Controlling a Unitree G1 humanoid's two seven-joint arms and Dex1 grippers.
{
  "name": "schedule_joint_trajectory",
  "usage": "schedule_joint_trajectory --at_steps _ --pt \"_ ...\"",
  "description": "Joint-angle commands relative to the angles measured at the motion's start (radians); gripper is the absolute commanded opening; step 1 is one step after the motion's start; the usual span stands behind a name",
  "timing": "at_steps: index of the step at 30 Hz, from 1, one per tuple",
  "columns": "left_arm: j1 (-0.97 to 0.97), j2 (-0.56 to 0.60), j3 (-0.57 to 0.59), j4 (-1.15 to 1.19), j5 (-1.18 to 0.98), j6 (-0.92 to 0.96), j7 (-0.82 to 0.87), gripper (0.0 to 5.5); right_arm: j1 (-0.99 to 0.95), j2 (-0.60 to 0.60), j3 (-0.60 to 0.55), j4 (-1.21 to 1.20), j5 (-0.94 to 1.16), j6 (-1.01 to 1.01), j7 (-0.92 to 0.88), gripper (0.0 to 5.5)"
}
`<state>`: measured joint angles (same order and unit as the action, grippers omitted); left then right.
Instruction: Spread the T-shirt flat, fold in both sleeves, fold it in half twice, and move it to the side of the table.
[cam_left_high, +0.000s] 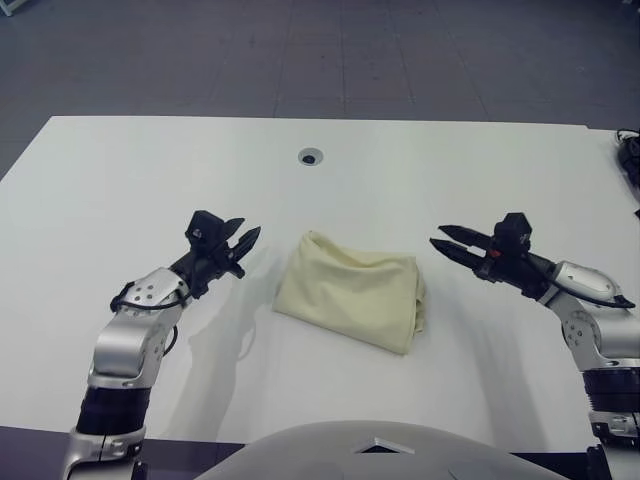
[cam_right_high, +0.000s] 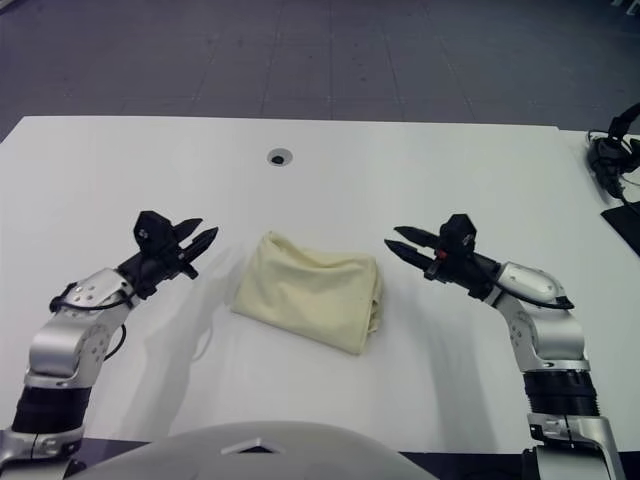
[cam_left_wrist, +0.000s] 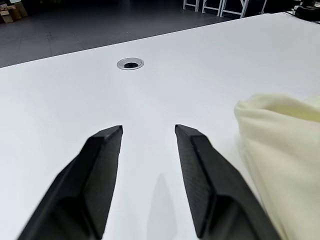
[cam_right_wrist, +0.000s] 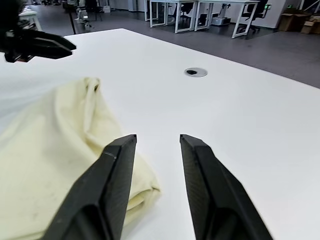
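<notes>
From the head view, a pale yellow cloth T-shirt (cam_left_high: 350, 290), folded into a compact, slightly rumpled rectangle, lay on the white table (cam_left_high: 120, 180) near its front middle. The left gripper (cam_left_high: 248, 230) hung just beside its left edge and the right gripper (cam_left_high: 437, 236) just beside its right, both apart from it, fingers spread. A round metal cable port (cam_left_high: 311, 157) sat farther back.

In the left wrist view, the black fingers (cam_left_wrist: 105, 150) stood apart over bare table, the shirt alongside.

In the right wrist view, the spread fingers (cam_right_wrist: 117, 155) hovered above the shirt's edge.
</notes>
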<state>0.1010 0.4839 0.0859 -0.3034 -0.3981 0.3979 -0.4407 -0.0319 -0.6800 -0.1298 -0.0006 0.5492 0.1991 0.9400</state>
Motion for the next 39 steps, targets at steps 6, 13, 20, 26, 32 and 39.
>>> schedule_joint_trajectory --at_steps 6,13,20,26,32,39 --pt "0.104 -0.128 0.118 -0.099 0.009 -0.073 0.133 3.55 -0.015 0.041 0.047 -0.103 -0.135 -0.071 -0.063 3.24" --pt "0.016 -0.201 0.094 -0.051 0.200 -0.270 0.278 4.77 -0.192 0.188 0.333 0.021 -0.467 -0.374 -0.107 4.41" --pt "0.017 -0.238 0.050 -0.006 0.246 -0.338 0.278 5.40 -0.413 0.309 0.475 0.388 -0.717 -0.641 -0.224 5.39" --pt "0.031 -0.260 0.039 -0.006 0.255 -0.349 0.285 5.40 -0.520 0.347 0.547 0.602 -0.833 -0.734 -0.267 5.39" --pt "0.043 -0.268 0.038 -0.015 0.263 -0.350 0.281 5.40 -0.586 0.291 0.569 0.760 -1.003 -0.792 -0.471 5.39" --pt "0.054 -0.276 0.032 -0.020 0.265 -0.356 0.278 5.40 -0.638 0.228 0.535 0.833 -1.078 -0.777 -0.680 5.39"
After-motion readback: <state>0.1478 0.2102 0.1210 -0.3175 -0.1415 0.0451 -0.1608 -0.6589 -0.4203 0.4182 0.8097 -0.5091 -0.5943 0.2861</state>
